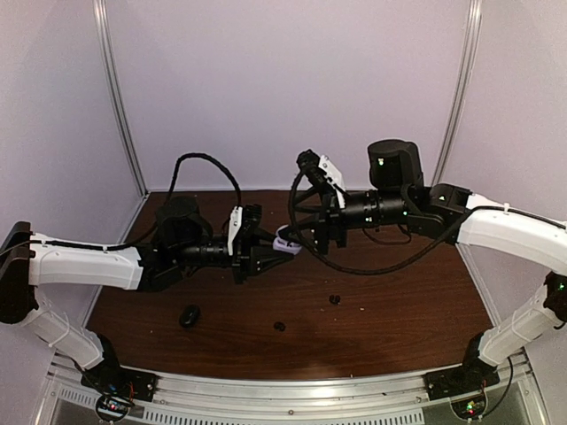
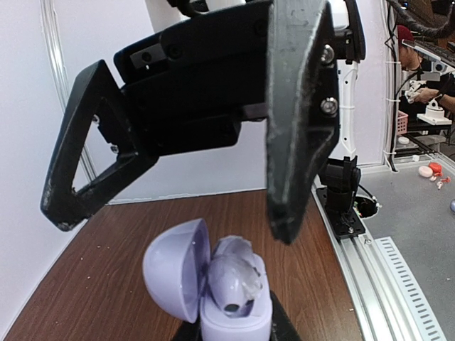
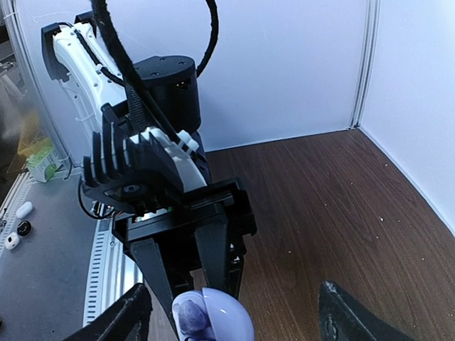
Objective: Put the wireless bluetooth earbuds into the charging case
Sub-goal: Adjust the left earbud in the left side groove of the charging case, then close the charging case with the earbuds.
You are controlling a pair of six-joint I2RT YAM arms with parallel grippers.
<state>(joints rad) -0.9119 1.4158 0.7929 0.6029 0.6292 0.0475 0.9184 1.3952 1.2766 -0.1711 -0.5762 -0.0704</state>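
White arms [image 1: 80,266], blk joints [image 1: 182,223] & cables [image 1: 215,165] — blk jaws.

Mid-air centre: left gripper [image 1: 273,251] clamps the case [image 1: 285,243]; right gripper [image 1: 307,241], fingers spread wide, crowds it head-on.
Case mouth: raised lid [image 2: 174,273] walls one side.
Table [image 1: 399,310]: mostly bare; black lump [image 1: 190,315], bud [image 1: 280,326] and second bud [image 1: 335,299] lie near the front.

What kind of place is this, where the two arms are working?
Probably a robotics lab test booth: white panel walls enclose a wooden table, the robot arms stand on a metal rail, and the left wrist view shows a person at another workstation beyond.
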